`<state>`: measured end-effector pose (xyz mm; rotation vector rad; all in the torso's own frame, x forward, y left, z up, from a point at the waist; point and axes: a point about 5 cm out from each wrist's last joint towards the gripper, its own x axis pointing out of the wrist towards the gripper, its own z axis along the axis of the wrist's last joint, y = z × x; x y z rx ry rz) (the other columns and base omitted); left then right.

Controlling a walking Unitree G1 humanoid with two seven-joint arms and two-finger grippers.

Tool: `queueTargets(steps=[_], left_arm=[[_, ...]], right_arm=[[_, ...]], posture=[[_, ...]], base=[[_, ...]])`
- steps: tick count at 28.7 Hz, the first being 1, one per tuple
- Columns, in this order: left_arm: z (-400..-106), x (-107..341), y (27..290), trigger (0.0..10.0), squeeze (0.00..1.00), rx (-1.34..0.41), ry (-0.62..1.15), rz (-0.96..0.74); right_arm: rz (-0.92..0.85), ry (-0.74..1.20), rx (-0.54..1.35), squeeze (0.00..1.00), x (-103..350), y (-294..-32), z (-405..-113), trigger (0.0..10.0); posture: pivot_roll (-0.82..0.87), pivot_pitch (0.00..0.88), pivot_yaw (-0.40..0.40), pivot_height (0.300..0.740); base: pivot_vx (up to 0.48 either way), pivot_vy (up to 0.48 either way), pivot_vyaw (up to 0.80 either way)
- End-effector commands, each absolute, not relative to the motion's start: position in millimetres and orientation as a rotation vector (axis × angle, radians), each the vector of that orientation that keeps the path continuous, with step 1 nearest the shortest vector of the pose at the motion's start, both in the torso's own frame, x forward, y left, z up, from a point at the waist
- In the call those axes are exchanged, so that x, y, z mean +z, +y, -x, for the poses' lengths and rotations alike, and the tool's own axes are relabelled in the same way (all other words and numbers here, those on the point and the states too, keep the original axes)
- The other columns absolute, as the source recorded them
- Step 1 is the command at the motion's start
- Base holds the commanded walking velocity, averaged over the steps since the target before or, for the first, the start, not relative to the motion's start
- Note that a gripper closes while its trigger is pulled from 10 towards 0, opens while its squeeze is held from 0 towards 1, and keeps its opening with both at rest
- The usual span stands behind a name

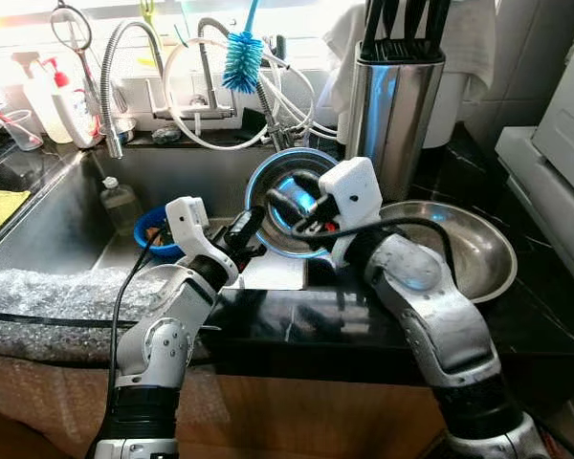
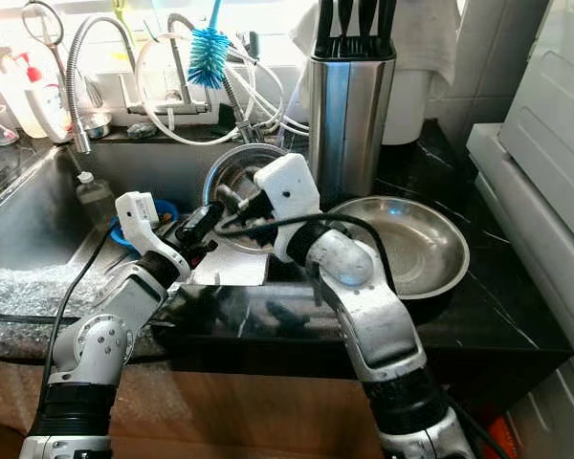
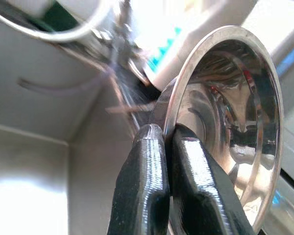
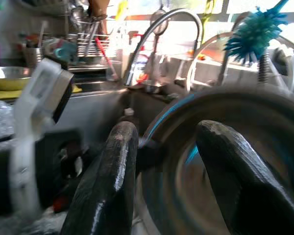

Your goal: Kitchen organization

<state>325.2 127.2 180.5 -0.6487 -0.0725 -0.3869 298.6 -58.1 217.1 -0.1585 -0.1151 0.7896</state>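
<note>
A small steel bowl [image 1: 301, 170] is held up tilted over the right end of the sink, its hollow facing me. My left gripper [image 1: 246, 230] reaches it from the left and is shut on its rim; in the left wrist view the two fingers [image 3: 149, 161] pinch the bowl's [image 3: 225, 112] thin edge. My right gripper [image 1: 285, 203] comes from the right, in front of the bowl's hollow. In the right wrist view this gripper [image 4: 166, 134] is open, its fingers spread before the bowl [image 4: 225, 166]. I cannot tell whether they touch it.
A large steel bowl [image 1: 478, 253] lies on the black counter at the right, behind it a steel knife block [image 1: 394, 105]. The sink holds a blue bowl [image 1: 151, 228] and a bottle [image 1: 120, 201]. Faucet hoses and a blue brush [image 1: 241, 57] stand behind. Bubble wrap [image 1: 48, 301] covers the front left edge.
</note>
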Motion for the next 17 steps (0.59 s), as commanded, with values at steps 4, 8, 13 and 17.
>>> queueTargets(steps=[4,8,13,17], left_arm=[[-335.5,193.6,153.7,0.0,0.00,-0.155,-0.193,0.612],[-338.5,198.5,167.3,8.7,0.00,-0.044,-0.237,0.551],[-343.9,195.4,180.6,10.0,0.00,0.030,-0.216,0.398],[-347.2,186.4,192.2,10.0,0.00,0.054,-0.152,0.211]], right_arm=[[0.123,-0.173,0.782,0.00,234.0,-58.0,-296.5,10.0],[0.117,-0.180,0.775,0.00,236.2,-59.4,-295.6,10.0],[0.092,-0.210,0.700,0.00,240.2,-65.8,-294.6,10.0],[0.066,-0.237,0.568,0.00,244.3,-84.2,-299.6,10.0]], posture=[[-0.06,0.000,0.071,0.740],[-0.06,0.000,0.071,0.740],[-0.06,0.000,0.076,0.740],[-0.06,0.000,0.082,0.740]], base=[[0.000,0.000,0.00],[0.000,0.000,0.00],[0.000,0.000,0.00],[0.000,0.000,0.00]])
